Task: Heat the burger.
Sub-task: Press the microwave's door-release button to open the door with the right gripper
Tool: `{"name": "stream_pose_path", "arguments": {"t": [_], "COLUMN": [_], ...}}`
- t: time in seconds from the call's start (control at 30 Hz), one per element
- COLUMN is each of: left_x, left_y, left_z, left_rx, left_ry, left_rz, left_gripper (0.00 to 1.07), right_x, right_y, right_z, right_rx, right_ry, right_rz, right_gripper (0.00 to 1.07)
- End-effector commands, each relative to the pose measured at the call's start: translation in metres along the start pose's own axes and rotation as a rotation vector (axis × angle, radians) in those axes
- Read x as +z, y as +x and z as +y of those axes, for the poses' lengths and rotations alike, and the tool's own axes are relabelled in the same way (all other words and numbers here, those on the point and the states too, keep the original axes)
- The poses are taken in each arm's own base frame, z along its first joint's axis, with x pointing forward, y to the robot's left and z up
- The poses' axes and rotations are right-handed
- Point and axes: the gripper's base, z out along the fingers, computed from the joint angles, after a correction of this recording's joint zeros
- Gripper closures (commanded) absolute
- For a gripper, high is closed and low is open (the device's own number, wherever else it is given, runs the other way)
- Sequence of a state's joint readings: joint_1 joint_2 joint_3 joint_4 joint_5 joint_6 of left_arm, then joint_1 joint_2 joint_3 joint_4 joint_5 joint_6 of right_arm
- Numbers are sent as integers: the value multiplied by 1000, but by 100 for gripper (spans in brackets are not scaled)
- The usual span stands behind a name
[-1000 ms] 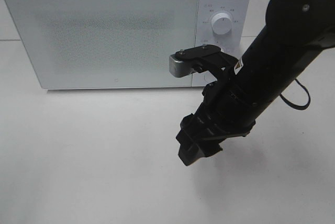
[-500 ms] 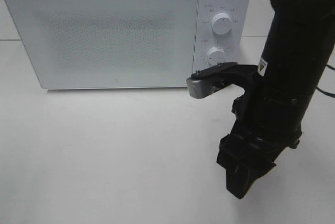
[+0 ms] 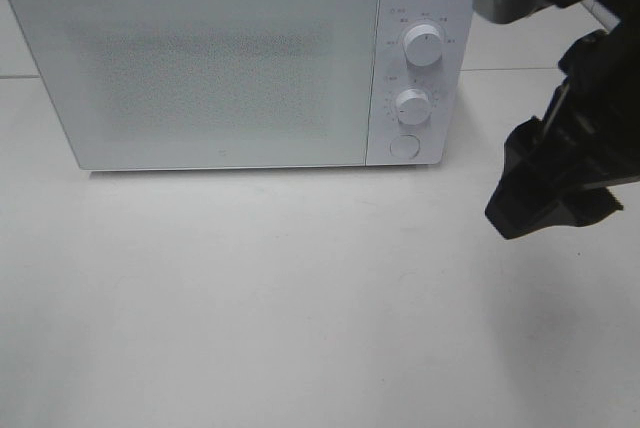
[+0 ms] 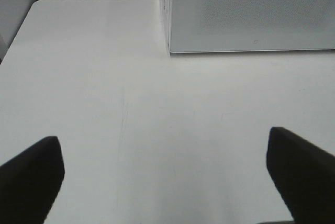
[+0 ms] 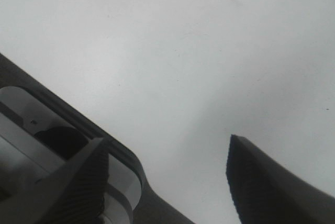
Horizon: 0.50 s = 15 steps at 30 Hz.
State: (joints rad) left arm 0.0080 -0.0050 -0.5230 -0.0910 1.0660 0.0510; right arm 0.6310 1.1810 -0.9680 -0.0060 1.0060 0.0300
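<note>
White table (image 3: 250, 298) is seen stretching broad and flat from the front of one microwave (image 3: 220, 68), whose door is shut and whose two knobs (image 3: 424, 46) and one button (image 3: 403, 145) are set along its right edge. The burger is shown in no view, so its place and long axis cannot be told. Two grippers are counted: the left gripper (image 4: 165, 182) and the right gripper (image 5: 172, 177) are both held above the table with jaws parted around nothing.

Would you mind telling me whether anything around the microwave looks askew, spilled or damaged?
Nothing stands out. The closed microwave stands flat on the white table, and no spill or damage shows. The burger is in no view.
</note>
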Motion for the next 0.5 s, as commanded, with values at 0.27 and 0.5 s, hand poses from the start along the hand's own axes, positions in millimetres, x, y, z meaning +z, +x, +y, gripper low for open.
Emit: {"name": "stream_pose_path", "arguments": {"t": [0.27,0.5], "left_x": [-3,-3], "left_y": [1,1], "left_z": [0,0], "left_rx": [-8,-8], "left_ry": [-1,-1], "left_rz": [-23,-23], "left_gripper": [9,9], "right_x": [-11,-34], "right_y": [44,95], "right_z": [-21,-41], "right_rx": [149,333], "right_ry": [48,155], "right_rz": [-171,-339], "right_gripper": [44,44]}}
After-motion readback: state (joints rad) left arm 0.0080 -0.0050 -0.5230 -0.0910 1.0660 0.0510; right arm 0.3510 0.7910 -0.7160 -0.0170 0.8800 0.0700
